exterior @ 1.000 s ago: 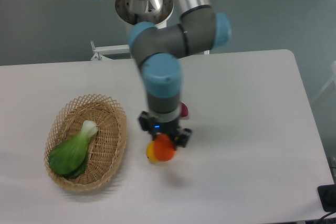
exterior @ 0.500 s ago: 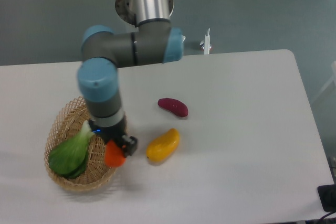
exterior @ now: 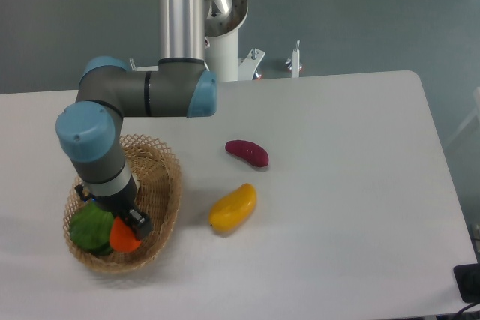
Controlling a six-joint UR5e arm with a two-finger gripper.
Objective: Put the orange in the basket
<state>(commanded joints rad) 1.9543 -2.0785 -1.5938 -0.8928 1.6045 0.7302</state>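
Hovering over the basket [exterior: 169, 177] with the orange [exterior: 124, 237] clamped in the gripper [exterior: 127, 230], inside the rim, beside the leafy green vegetable [exterior: 90, 227].

Could go wrong at release: dropped from height onto the vegetable, likely to roll or bounce over the shallow rim toward the table [exterior: 337, 148]; jaws well open around the fruit. Basket holding only the vegetable so far; yellow mango [exterior: 233, 207] and purple vegetable [exterior: 247, 152] lying outside, well apart from it.

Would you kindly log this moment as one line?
phase: placing | gripper: holding small round orange | position: inside oval tan wicker basket, beside leafy green vegetable | release: not yet
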